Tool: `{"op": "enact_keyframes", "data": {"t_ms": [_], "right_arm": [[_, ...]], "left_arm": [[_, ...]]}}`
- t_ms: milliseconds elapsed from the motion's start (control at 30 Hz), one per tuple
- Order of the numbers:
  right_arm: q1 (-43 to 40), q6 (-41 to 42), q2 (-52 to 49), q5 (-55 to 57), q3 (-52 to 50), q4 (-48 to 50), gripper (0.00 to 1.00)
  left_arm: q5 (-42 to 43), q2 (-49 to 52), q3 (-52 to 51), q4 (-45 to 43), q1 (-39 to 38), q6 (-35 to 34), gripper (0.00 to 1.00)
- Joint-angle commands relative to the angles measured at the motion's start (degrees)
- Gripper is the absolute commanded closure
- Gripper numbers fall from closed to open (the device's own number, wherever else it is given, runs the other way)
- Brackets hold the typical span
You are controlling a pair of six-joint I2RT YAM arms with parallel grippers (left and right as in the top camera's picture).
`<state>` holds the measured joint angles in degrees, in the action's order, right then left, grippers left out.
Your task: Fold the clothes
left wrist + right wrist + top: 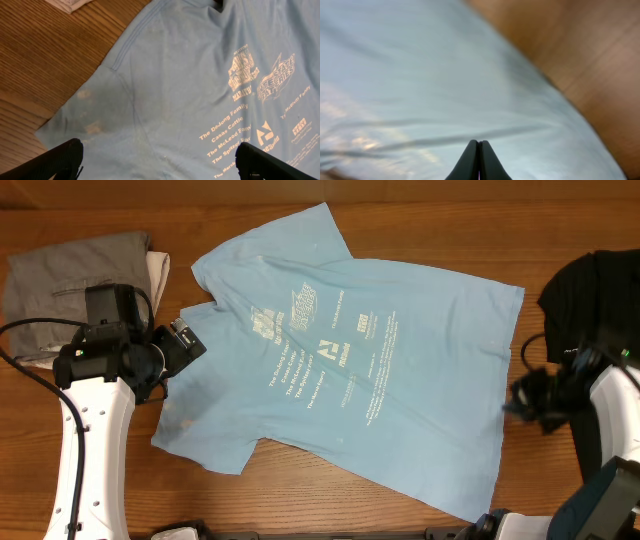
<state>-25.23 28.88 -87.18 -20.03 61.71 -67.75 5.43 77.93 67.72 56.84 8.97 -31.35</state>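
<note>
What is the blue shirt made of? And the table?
The blue T-shirt looks like soft, matte cotton knit: it wrinkles and lies limp. The table looks like smooth-finished wood, by its grain, though it may be laminate.

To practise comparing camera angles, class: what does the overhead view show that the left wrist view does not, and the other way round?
Only overhead: the whole T-shirt spread print-up, a grey garment by the left arm, and a dark cloth by the right arm. Only left wrist: readable sponsor lines such as "Casa Cattle", and the left gripper seen close, fingers wide apart. Both: light blue fabric, white print, the wooden table.
</note>
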Motion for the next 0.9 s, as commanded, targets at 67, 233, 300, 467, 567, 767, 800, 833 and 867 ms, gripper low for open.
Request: {"op": "enact_keyframes", "data": {"t_ms": [67, 233, 300, 467, 567, 767, 800, 833, 867], "right_arm": [[7.4, -4.6, 0.0, -4.5, 11.8, 0.0, 0.96], [17.7, -4.9, -2.2, -4.2, 21.6, 2.5, 0.96], [21.8, -4.9, -4.7, -3.6, 25.6, 3.5, 0.96], [31.1, -6.1, -17.0, -3.0, 37.7, 9.0, 0.96], [34.2, -6.4, -24.7, -2.7, 44.8, 13.0, 0.96], [39.1, -4.9, -36.4, 4.6, 51.9, 26.4, 0.96], [39.9, -4.9, -37.8, 5.2, 51.9, 28.9, 0.96], [40.6, -4.9, -38.9, 5.8, 51.9, 31.0, 0.96], [41.5, -4.9, -40.3, 6.6, 51.9, 33.6, 0.96]], "left_arm": [[0.4, 0.3, -0.1, -0.1, -0.4, 0.5, 0.00], [0.4, 0.3, -0.1, -0.1, -0.4, 0.5, 0.00], [0.4, 0.3, -0.1, -0.1, -0.4, 0.5, 0.00], [0.4, 0.3, -0.1, -0.1, -0.4, 0.5, 0.00], [0.4, 0.3, -0.1, -0.1, -0.4, 0.5, 0.00], [0.4, 0.3, -0.1, -0.1, -0.4, 0.5, 0.00], [0.4, 0.3, -0.1, -0.1, -0.4, 0.5, 0.00], [0.4, 0.3, -0.1, -0.1, -0.4, 0.5, 0.00], [0.4, 0.3, -0.1, -0.1, -0.4, 0.5, 0.00]]}}
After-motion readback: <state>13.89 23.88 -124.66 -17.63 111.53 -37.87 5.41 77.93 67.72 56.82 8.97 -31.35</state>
